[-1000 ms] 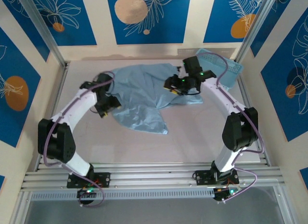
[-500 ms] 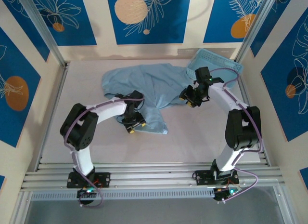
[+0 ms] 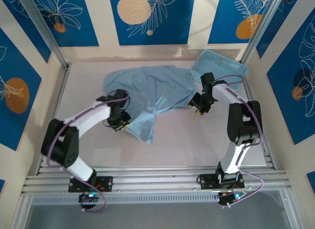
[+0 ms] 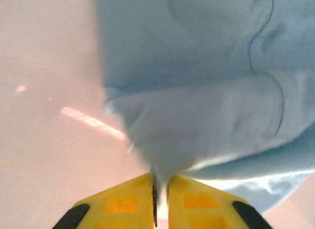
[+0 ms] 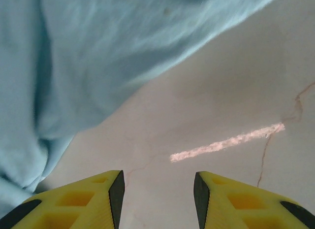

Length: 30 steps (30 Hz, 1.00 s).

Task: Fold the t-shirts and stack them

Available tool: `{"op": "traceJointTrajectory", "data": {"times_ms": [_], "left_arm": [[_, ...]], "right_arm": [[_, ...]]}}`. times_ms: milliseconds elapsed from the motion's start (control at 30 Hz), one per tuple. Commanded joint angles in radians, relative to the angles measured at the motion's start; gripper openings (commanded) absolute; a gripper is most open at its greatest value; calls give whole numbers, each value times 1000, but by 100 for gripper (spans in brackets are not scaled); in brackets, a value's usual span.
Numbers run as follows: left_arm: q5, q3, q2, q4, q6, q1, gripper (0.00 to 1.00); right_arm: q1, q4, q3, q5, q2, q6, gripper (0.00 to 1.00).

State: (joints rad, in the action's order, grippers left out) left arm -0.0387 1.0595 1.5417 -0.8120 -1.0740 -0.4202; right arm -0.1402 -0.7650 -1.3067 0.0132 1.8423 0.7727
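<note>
Left end effector (image 4: pixel 160 192) pinched tight on t-shirt (image 3: pixel 147 91) edge, right end effector (image 5: pixel 158 187) hung jaws apart over tabletop (image 5: pixel 231 81) beside it

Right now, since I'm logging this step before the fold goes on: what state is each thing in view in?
t-shirt: unfolded, rumpled on the table, one edge pinched.
left gripper: shut on the t-shirt's edge.
right gripper: open, empty, over bare table beside the t-shirt.
basket: upright at the far right corner.

lt-blue plastic basket (image 3: pixel 227 69) at far-right corner, pale table (image 3: pixel 197 138), blue leaf-print wall panels (image 3: pixel 147 34) behind
</note>
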Motion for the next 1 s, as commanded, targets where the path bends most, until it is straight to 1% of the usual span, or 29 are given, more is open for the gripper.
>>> {"op": "traceJointTrajectory", "data": {"times_ms": [0,33,67,100,200,333,467,567,667,767,900,967], "left_arm": [[32,-25,-112,-124,51,90,48],[31,-28,-140,-123,62,118,61],[22,-33,-163,-110,74,150,67],[10,-34,-173,-92,85,180,69],[-33,-7,-124,-33,107,231,68],[-64,56,13,59,120,236,68],[-127,106,144,152,82,238,68],[-124,174,205,170,62,225,68],[-109,259,257,140,71,202,67],[-82,338,304,56,81,168,65],[-76,374,342,13,67,125,61],[-57,425,381,-76,63,100,59]], "right_arm": [[-16,-64,-38,-59,21,33,45],[-15,-62,-36,-68,19,35,45],[-16,-57,-31,-75,16,36,45],[-16,-52,-27,-78,14,36,45],[-13,-57,-35,-85,22,24,47],[4,-58,-39,-88,38,5,49],[26,-48,-42,-88,46,-22,50],[43,-41,-46,-81,63,-31,50],[51,-40,-56,-84,84,-30,50],[52,-38,-69,-87,105,-29,50],[53,-40,-92,-85,130,-21,50],[53,-47,-105,-88,142,-15,49]]}}
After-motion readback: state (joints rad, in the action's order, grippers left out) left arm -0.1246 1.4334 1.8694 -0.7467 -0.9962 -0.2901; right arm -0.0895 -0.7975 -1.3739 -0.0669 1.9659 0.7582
